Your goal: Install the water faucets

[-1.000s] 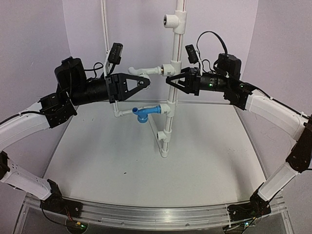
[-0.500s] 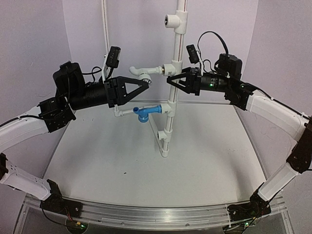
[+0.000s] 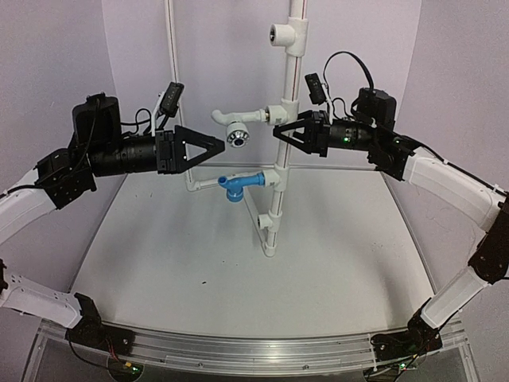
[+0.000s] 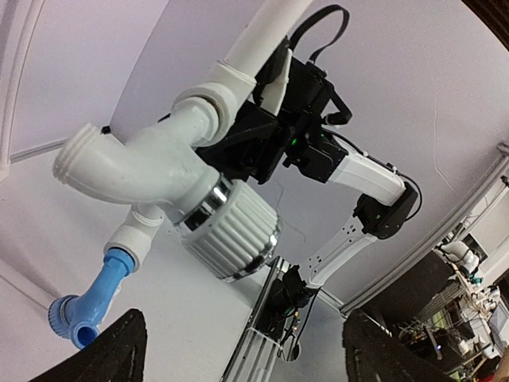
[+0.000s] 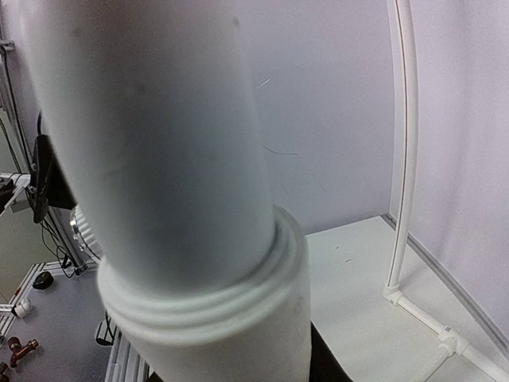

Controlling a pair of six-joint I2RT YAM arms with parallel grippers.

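The left gripper (image 3: 216, 146) hangs just left of the white faucet (image 3: 236, 127), apart from it. Its fingers (image 4: 119, 350) are spread wide with nothing between them, and open air lies to its left and below. The white faucet juts leftward from a fitting on the upright pipe (image 3: 278, 207), with its ribbed knob beneath and its spout mouth at the left end. The blue faucet (image 3: 237, 185) sits on a lower fitting of the same pipe, mouth to the left, clear of the table (image 3: 191, 263). The right gripper (image 3: 278, 131) reaches in from the right and is clamped on the pipe between the two fittings. A thin pipe (image 3: 169, 48) rises behind the left gripper. The table is white and flat, with a metal rail (image 3: 238, 350) along its near edge and pale lilac walls on three sides.
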